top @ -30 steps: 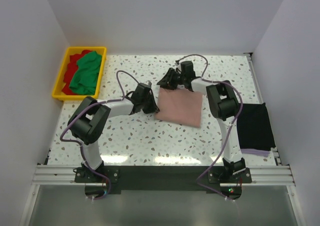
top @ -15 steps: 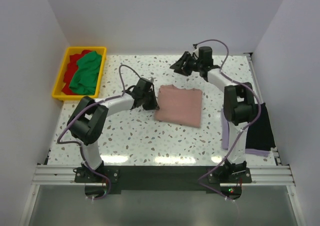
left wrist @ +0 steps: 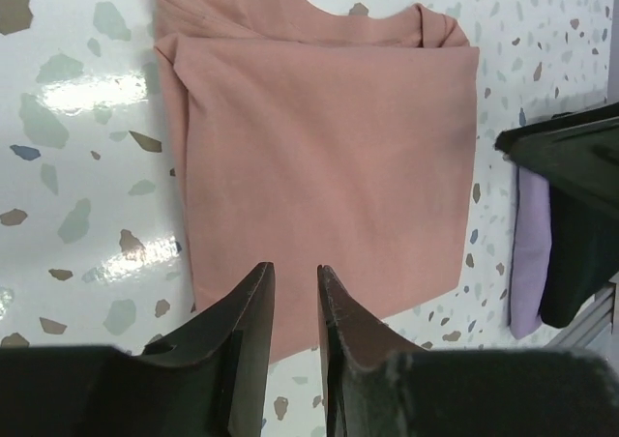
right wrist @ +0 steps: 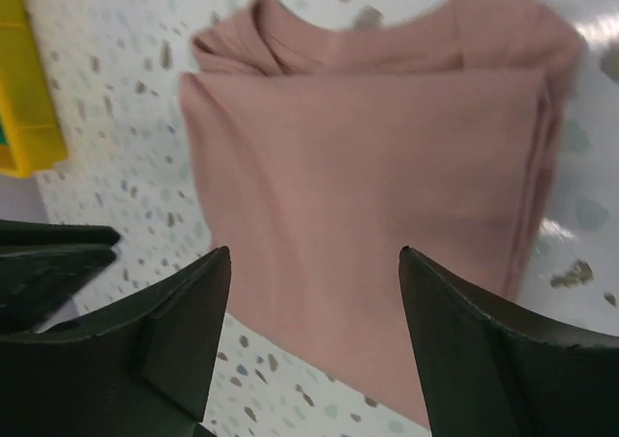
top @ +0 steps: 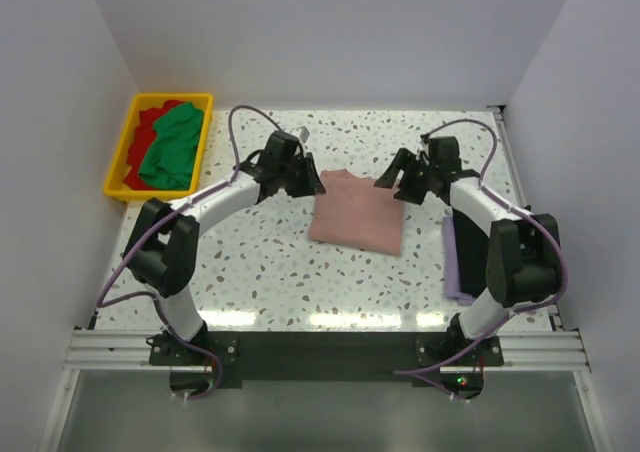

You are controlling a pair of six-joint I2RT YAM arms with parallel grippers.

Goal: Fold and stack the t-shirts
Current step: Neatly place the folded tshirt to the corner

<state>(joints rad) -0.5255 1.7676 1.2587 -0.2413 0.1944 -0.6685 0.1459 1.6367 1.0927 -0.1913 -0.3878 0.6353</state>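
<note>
The dusty-pink t-shirt (top: 357,212) lies folded into a flat rectangle at the centre of the worktop (top: 280,272), with its collar edge on the far side. In the left wrist view, the pink t-shirt (left wrist: 329,157) shows layered fold edges along its left side and at its upper right corner; no chest print is visible on the exposed face. The left gripper (top: 312,182) sits at the far left corner of the shirt. In its own view, the left gripper (left wrist: 292,287) is above the near edge of the cloth, with its jaws set to a narrow gap and nothing between them. The right gripper (top: 388,184) sits at the far right corner of the shirt. In its own view, the right gripper (right wrist: 312,263) is above the cloth, with its jaws spread wide and nothing held. Neither gripper touches the fabric. At the right edge of the worktop, the lavender t-shirt (left wrist: 527,253) lies flat with the black t-shirt (left wrist: 571,268) on top of it; the right arm hides most of this pair in the top view. The yellow bin (top: 120,144) stands at the far left corner of the worktop. It contains the green t-shirt (top: 172,147) bunched on top of the red t-shirt (top: 150,122).
</note>
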